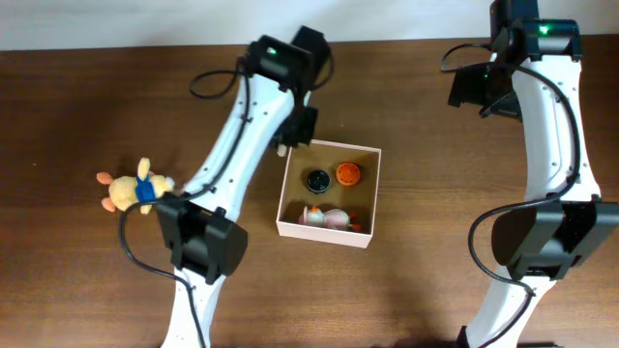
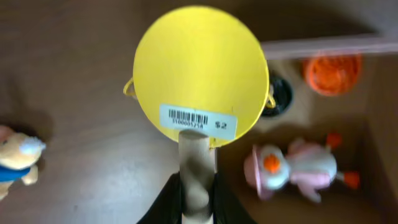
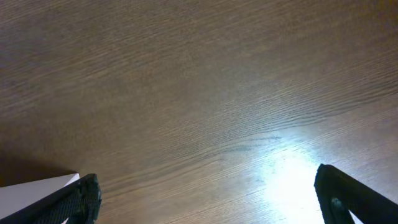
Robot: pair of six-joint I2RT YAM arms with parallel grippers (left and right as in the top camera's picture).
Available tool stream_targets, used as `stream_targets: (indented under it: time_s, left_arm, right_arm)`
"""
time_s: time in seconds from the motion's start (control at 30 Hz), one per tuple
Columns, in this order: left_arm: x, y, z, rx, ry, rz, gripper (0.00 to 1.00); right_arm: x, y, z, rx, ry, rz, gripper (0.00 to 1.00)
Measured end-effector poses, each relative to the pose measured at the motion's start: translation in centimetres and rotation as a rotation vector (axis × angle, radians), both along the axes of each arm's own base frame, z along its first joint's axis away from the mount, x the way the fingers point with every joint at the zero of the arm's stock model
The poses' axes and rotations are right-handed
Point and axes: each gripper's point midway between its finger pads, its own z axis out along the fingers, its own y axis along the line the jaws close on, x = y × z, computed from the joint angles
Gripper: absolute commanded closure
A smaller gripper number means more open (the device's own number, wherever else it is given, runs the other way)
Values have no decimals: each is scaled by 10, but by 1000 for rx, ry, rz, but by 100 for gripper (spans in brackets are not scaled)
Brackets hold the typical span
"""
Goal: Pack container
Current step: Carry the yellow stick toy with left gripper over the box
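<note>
The container is a shallow square box with pale pink walls, standing mid-table; its rim also shows in the left wrist view. My left gripper is shut on the pale wooden handle of a round yellow toy with a barcode sticker. It holds the toy above the table, just outside the container's left wall. In the overhead view this gripper hangs at the box's far left corner. My right gripper stands open over bare table at the far right.
Inside the container lie a black round piece, an orange round piece and a pink-and-white duck toy. A yellow plush animal in blue lies on the table left of the left arm.
</note>
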Motion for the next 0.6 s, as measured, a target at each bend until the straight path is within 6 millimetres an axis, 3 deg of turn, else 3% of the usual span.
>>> stream_targets:
  time_s: [0.4,0.6]
  left_arm:
    - [-35,-55,-1,-36,34,-134,98]
    - [-40,-66,-2,-43,30,-159,98]
  right_arm:
    - [0,0,0,0,-1,0,1]
    - [0,0,0,0,0,0,1]
